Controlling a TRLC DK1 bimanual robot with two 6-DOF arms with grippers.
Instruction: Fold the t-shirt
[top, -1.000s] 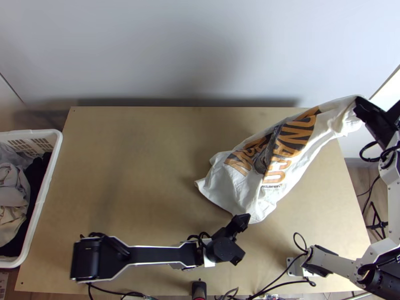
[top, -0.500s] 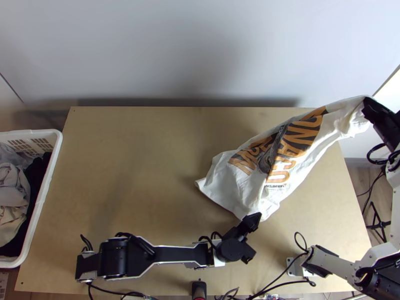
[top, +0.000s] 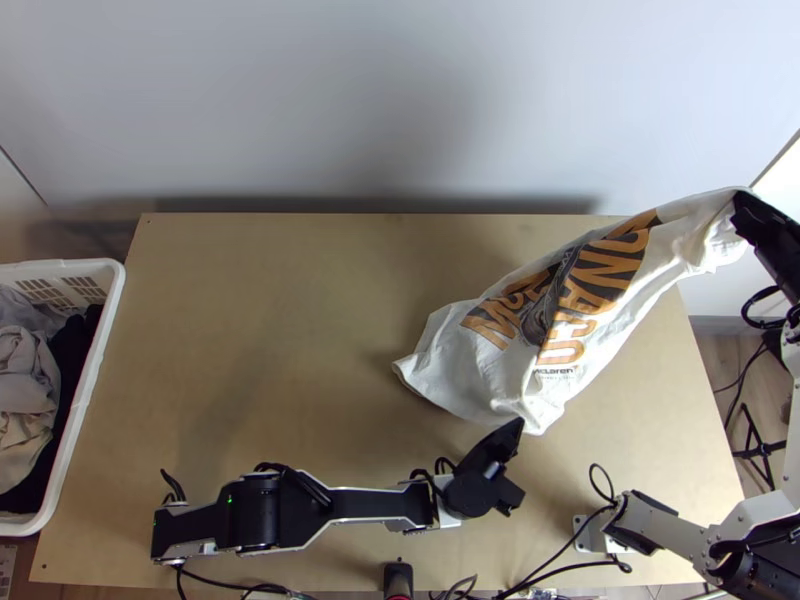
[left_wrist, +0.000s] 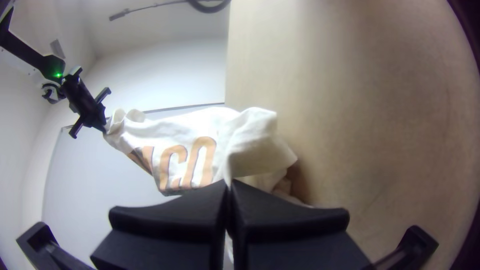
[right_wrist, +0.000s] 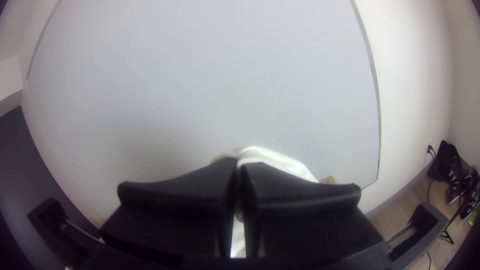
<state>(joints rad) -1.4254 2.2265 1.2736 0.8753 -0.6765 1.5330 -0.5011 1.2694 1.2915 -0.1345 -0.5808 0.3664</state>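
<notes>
T-shirt (top: 600, 300) seems pinched by the left gripper (top: 517, 428) and right gripper (top: 742, 206).

Pale panelled wall (top: 300, 100) behind a wooden table (top: 250, 300), brown floor (top: 722, 355) beside

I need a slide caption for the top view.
Left hand and right hand hold a printed white t-shirt between them, a laundry basket at the left.

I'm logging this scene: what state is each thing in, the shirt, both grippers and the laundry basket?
T-shirt: slung between both grippers, gathered at each hold, print showing, not neatly folded.
Left gripper: closed on the shirt's near end.
Right gripper: closed on its far end, raised.
Laundry basket: holding rumpled clothes.
</notes>
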